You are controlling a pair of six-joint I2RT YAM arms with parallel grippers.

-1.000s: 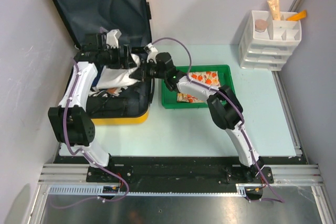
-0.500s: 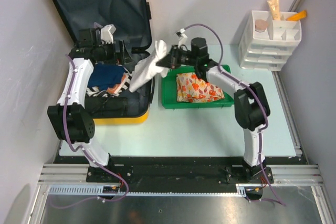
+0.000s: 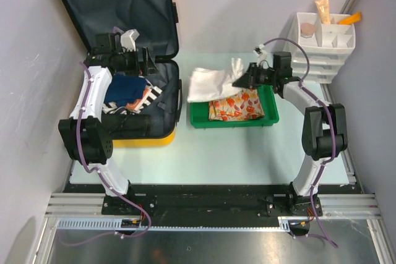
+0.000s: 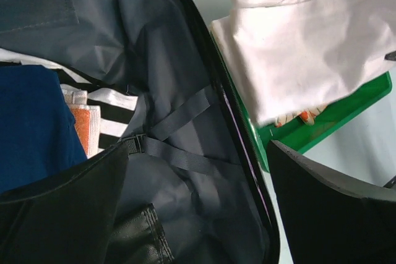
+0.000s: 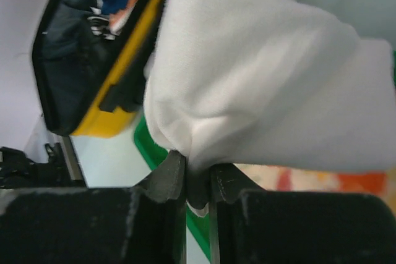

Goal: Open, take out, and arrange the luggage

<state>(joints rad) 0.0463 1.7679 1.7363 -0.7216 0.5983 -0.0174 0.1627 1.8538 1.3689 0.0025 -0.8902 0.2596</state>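
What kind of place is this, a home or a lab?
Probably a robotics lab test cell: robot arms bolted to a metal rail, plain partition walls boxing in a small table, and staged props like the yellow suitcase.

Site is reading as a robotics lab test cell: plain white walls [image 3: 247, 4] are boxing in a pale tabletop [image 3: 235, 153]; left arm [image 3: 90, 100] and right arm [image 3: 322, 134] are sitting bolted to aluminium rails [image 3: 68, 205].

Your count: three containers, five fabrics.
You have one luggage [image 3: 117, 4], one green tray [image 3: 232, 123] and one white organizer [image 3: 309, 60] with three small items [image 3: 323, 9] on top, plus one white cloth [image 3: 210, 83], one floral cloth [image 3: 238, 106], one blue garment [image 3: 127, 88], one striped piece [image 4: 117, 100] and one orange piece [image 4: 86, 129].
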